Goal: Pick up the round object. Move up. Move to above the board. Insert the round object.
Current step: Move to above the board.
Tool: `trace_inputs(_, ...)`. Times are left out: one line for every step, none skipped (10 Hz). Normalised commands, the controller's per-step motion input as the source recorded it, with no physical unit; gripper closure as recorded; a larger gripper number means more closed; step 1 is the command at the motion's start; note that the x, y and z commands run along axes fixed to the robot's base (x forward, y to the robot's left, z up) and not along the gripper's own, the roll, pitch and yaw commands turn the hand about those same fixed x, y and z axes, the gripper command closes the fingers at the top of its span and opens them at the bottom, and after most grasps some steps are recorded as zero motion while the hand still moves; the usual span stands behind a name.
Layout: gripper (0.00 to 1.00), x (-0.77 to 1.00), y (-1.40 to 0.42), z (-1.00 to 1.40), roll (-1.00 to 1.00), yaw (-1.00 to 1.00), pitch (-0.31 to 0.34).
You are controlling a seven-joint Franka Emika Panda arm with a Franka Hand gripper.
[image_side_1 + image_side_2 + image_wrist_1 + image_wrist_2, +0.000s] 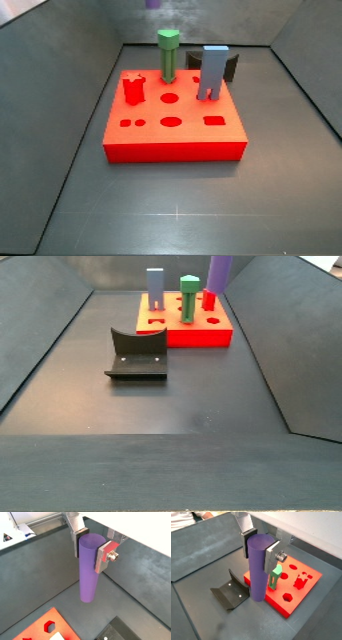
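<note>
My gripper (93, 549) is shut on the round object (87, 577), a tall purple cylinder, gripped near its top and hanging upright between the silver fingers (271, 554). The peg is off the floor. In a side view its lower end (155, 4) shows at the frame's top, beyond the board's far edge; another side view shows it (219, 271) at the board's far right corner. The gripper itself is out of both side views. The board (147, 135) is a flat red block with shaped holes, also seen in the wrist views (308, 592) (40, 624).
A green peg (168, 55), a grey-blue square peg (211, 72) and a small red peg (134, 90) stand in the board. The dark fixture (136, 356) stands on the floor beside the board. Dark sloping walls enclose the floor.
</note>
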Motion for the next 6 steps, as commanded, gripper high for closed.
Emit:
trace_inputs(1.0, 0.01, 0.0, 0.52, 0.08, 0.03, 0.089)
trace_inputs(1.0, 0.01, 0.0, 0.36, 0.08, 0.03, 0.088)
trace_inputs(1.0, 0.2, -1.0, -0.01, 0.08, -0.39, 0.461)
trace_inputs(1.0, 0.2, -1.0, -0.04, 0.08, -0.38, 0.448)
trace_inputs(1.0, 0.22, -1.0, -0.03, 0.05, -0.22, 0.384)
trace_inputs(1.0, 0.23, -1.0, -0.02, 0.0, -0.12, 0.322)
